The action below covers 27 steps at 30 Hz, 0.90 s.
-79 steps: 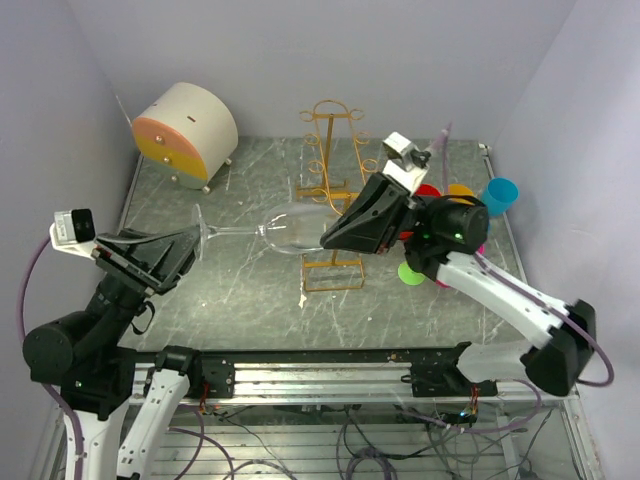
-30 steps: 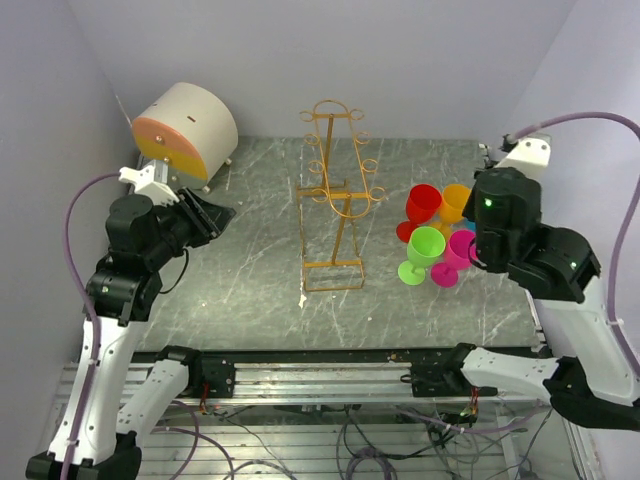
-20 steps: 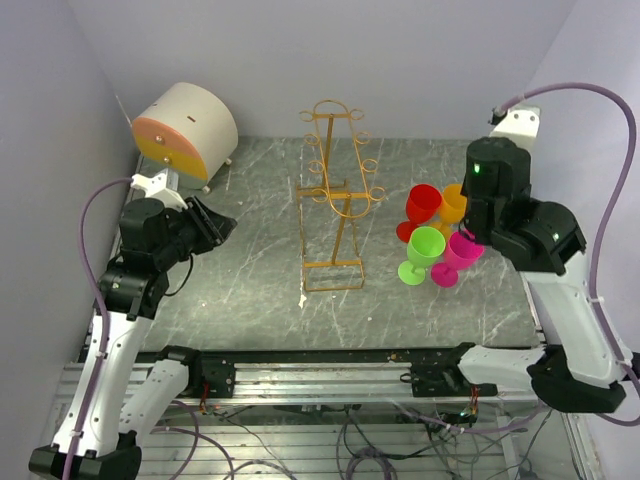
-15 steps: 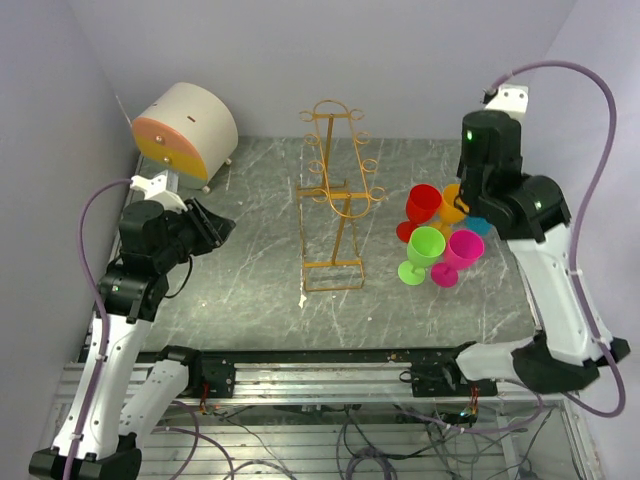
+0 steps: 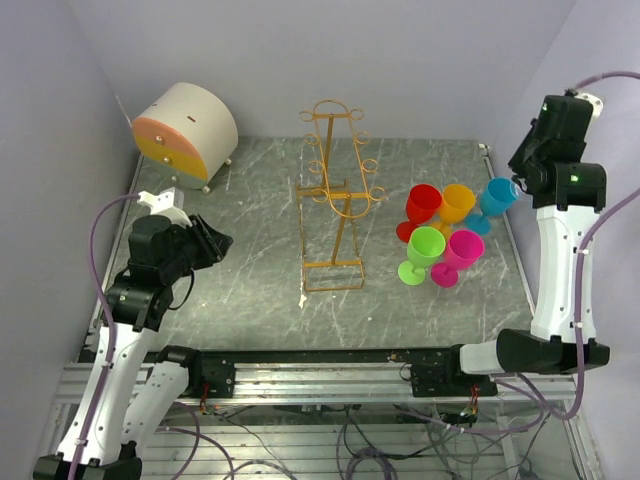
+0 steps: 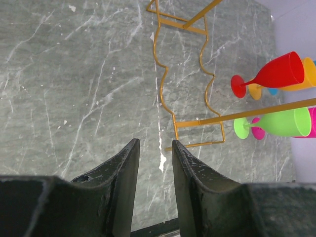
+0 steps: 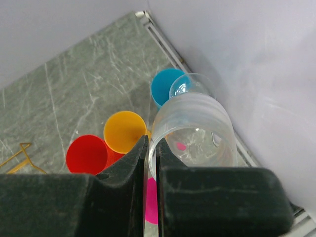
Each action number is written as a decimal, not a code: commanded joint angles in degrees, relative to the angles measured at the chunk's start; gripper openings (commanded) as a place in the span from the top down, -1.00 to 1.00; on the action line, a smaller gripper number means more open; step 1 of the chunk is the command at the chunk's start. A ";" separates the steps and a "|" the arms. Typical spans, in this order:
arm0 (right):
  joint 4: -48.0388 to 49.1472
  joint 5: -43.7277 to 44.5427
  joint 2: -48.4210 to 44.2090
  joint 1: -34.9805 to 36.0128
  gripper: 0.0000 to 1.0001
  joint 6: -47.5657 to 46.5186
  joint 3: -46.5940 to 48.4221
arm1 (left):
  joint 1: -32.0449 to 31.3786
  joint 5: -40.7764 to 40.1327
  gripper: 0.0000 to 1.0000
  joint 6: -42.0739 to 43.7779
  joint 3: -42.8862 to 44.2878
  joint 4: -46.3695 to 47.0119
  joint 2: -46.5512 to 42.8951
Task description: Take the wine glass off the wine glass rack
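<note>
The clear wine glass (image 7: 197, 129) is off the rack. My right gripper (image 7: 152, 141) is shut on its rim, with one finger inside the bowl and one outside. It hangs high near the right wall, above the coloured cups. In the top view the right gripper (image 5: 527, 172) is at the far right and the glass is hard to make out. The golden wine glass rack (image 5: 335, 200) stands mid-table, with nothing hanging on it, and shows in the left wrist view (image 6: 190, 74). My left gripper (image 5: 214, 241) (image 6: 154, 144) is open over the left of the table, holding nothing.
Red (image 5: 423, 203), orange (image 5: 457, 203), green (image 5: 425, 247), pink (image 5: 465, 247) and blue (image 5: 497, 195) plastic goblets cluster right of the rack. A round cream box with an orange face (image 5: 185, 125) sits at the back left. Walls close in on both sides.
My right arm has swung down and back toward the right wall with the glass. The left arm has sunk a good way.
</note>
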 commanded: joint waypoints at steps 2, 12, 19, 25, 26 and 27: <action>1.17 -7.93 -4.35 -6.09 1.00 4.13 -5.35 | 0.29 -1.61 0.14 2.24 -1.87 1.16 -1.16; 4.07 -19.93 -8.80 -17.88 1.00 9.15 -19.25 | 0.30 -2.02 0.13 3.22 -2.20 0.96 -1.31; 7.49 -27.99 -8.85 -21.92 1.00 10.85 -27.30 | 0.34 -1.80 0.12 3.33 -2.15 0.69 -1.67; 10.57 -29.62 -9.27 -22.38 1.00 11.50 -34.13 | 0.35 -1.47 0.12 3.28 -2.19 0.65 -1.77; 11.07 -29.05 -9.36 -22.35 1.00 11.39 -35.02 | 0.35 -1.39 0.12 3.28 -2.25 0.68 -1.72; 11.39 -28.00 -9.51 -22.34 1.00 11.11 -35.85 | 0.35 -1.22 0.12 3.25 -2.24 0.80 -1.70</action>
